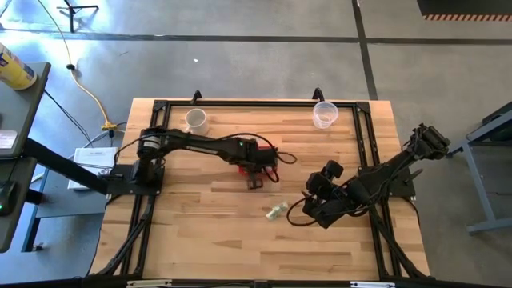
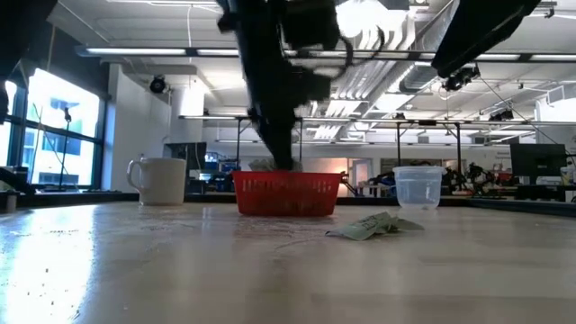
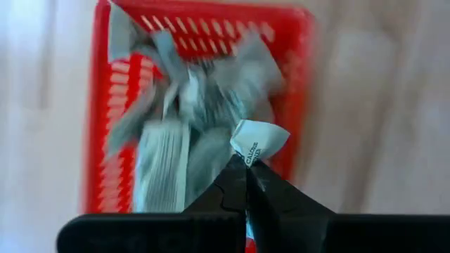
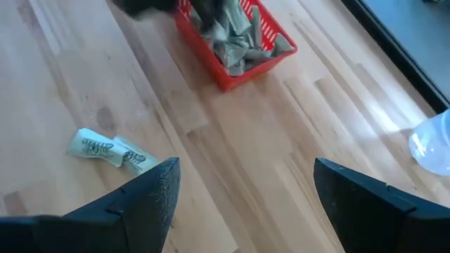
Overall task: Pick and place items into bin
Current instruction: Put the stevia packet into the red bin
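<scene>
The red bin stands mid-table, piled with pale green-and-white wrapper pieces; it also shows in the low view and, partly under my left arm, in the high view. My left gripper hangs just over the bin, shut on one wrapper. Another wrapper item lies flat on the wood nearer the front. My right gripper stands open above the table to the right of that item, holding nothing. My left gripper pinches one end of a crumpled white-and-green wrapper between its two fingertips. The fingers slant steeply down from above. The wrapper's free end sticks out past the tips, lifted clear above the pile in the bin.
A white mug stands at the far left of the table and a clear plastic cup at the far right. A black frame rims the tabletop. Bare wood lies along the near side.
</scene>
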